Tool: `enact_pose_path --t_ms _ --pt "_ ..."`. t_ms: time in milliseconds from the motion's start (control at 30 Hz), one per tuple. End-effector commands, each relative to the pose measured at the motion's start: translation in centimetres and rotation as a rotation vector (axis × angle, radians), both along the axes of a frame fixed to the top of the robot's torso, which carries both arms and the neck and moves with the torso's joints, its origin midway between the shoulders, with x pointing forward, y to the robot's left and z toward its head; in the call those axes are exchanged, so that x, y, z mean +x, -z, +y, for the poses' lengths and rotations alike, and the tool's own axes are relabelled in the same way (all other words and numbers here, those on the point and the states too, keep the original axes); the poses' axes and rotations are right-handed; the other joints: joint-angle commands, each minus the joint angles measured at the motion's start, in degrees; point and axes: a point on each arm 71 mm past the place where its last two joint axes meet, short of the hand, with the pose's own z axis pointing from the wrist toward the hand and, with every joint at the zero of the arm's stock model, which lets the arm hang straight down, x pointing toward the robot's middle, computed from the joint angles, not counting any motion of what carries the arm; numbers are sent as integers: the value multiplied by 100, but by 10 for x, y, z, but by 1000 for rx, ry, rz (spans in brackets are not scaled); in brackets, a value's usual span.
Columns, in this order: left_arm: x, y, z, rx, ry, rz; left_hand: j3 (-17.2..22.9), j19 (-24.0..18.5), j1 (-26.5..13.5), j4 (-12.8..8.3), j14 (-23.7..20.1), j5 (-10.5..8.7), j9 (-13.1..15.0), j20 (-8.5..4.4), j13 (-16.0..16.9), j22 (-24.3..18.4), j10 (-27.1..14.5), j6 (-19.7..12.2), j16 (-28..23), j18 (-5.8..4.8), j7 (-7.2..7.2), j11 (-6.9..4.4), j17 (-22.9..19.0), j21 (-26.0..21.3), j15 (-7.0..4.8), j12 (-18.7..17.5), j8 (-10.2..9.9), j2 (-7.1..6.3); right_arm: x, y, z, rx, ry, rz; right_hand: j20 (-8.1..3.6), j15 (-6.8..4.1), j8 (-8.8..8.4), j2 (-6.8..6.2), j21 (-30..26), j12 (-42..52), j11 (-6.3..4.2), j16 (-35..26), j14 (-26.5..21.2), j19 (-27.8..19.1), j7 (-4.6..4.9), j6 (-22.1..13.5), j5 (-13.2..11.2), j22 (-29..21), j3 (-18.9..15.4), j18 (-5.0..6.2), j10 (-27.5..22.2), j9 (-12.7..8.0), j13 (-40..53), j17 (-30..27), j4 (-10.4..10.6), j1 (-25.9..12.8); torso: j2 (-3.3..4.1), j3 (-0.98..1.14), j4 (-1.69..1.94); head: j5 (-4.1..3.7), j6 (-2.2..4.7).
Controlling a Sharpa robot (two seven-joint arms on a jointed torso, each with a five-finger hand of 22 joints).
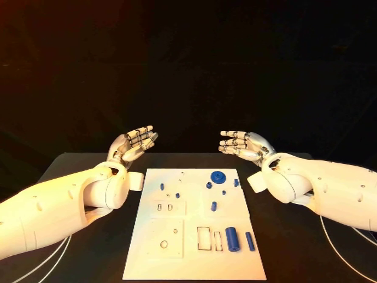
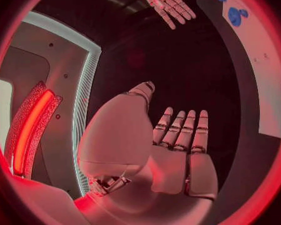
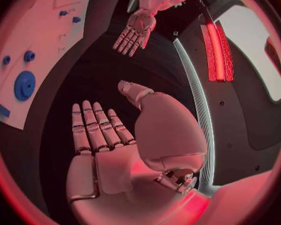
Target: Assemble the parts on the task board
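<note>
The white task board (image 1: pixel 192 259) lies in the middle of the black table, with blue parts on it. A round blue disc (image 1: pixel 218 175) sits near its far edge, a blue cylinder (image 1: pixel 232 239) and a thin blue bar (image 1: pixel 250 241) near its right side. My left hand (image 1: pixel 134 142) is raised beyond the board's far left corner, fingers straight and apart, holding nothing. My right hand (image 1: pixel 246 145) is raised beyond the far right corner, palm facing the left hand, also empty. The left hand (image 2: pixel 178 135) and the right hand (image 3: pixel 100 130) appear flat and spread in their wrist views.
Small blue pegs (image 1: pixel 209 185) dot the board's far half, and rectangular slots (image 1: pixel 204 236) are cut in its near half. The small white blocks by the board's left and right edges are parts of my wrists.
</note>
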Motion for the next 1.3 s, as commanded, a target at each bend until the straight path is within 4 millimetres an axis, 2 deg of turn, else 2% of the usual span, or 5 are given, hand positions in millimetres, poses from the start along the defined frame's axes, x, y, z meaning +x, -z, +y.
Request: enact_pose_path --t_ms 33,233,833,1233,1300 --pt "-4 -8 -12 -37 55 -50 123 613 58 -11 567 -29 66 -5 30 48 727 439 114 72 540 50 70 151 8 54 109 -21 -2 -10 6 -186 -88 -196 -16 -257 367 -96 513 88 -194 298 1478 1525 670 1472 39 172 153 331 1592 294 54 175 -239 346 137 -4 35 -28 -16" --pt "-8 -15 -11 -44 72 -51 416 1725 119 -41 1714 -45 206 -25 76 124 1988 1437 353 312 532 -120 241 509 -191 113 346 -161 0 -22 4 -328 -120 -298 -158 -455 506 -213 755 37 -350 444 2134 2104 554 2214 -203 208 270 387 2150 351 49 225 -284 401 233 -25 104 -54 -28" --pt "-33 -30 -15 -40 229 -28 925 2701 155 -138 2838 -68 293 -327 104 208 2860 1907 752 347 384 -354 912 968 -529 38 522 -475 1 -30 8 -809 -213 -456 -867 -1147 573 -369 2624 13 -857 1180 4080 2962 134 3113 -250 1313 -110 368 3525 328 101 1019 -366 527 493 -88 225 -187 -33" --pt "-45 -38 -23 -66 282 -22 943 2673 137 -149 2757 -81 300 -324 99 194 2865 1895 706 334 388 -346 947 953 -511 9 514 -515 -4 -27 21 -965 -250 -483 -1135 -1326 432 -798 3956 -1 -986 3657 4875 3589 24 3262 -164 2244 104 375 3511 412 241 3040 -48 278 668 -136 266 -255 -17" --pt "-47 -39 -24 -70 288 -22 946 2660 126 -147 2737 -83 300 -320 96 189 2857 1885 694 332 396 -340 957 946 -504 -1 508 -524 -4 -26 24 -977 -257 -481 -1111 -1307 419 -871 4724 -5 -957 4902 4962 4015 33 3246 -164 3257 161 232 3342 455 264 4217 38 244 718 -137 269 -249 -7"
